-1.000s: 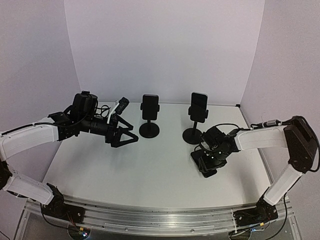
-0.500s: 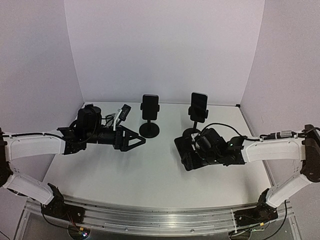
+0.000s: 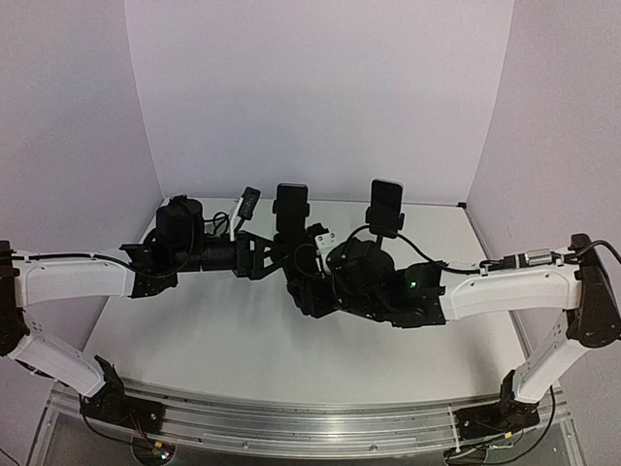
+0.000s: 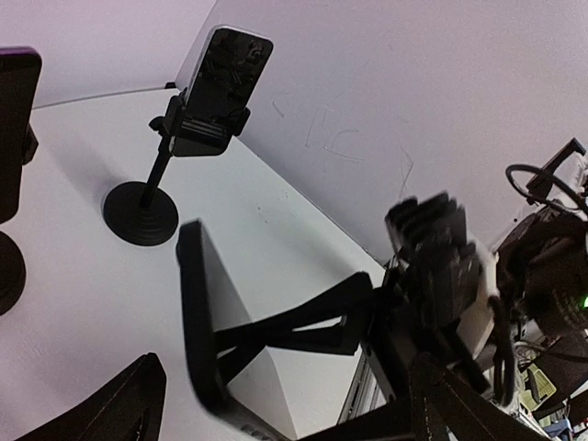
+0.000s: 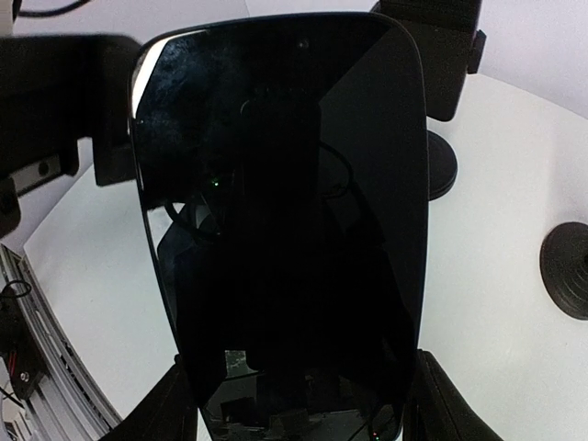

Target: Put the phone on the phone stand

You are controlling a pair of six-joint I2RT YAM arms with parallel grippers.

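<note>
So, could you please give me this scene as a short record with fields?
Right claw: shut on the phone
Left claw: open, close to that phone
Left-hand stand: occupied
Right-hand stand: occupied
Task state: gripped phone not yet on a stand

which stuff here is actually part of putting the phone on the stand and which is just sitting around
job: phone, gripped in right hand; left hand, open, close by; left stand; right stand
lying about: left stand's phone; right stand's phone; neither stand is free
</note>
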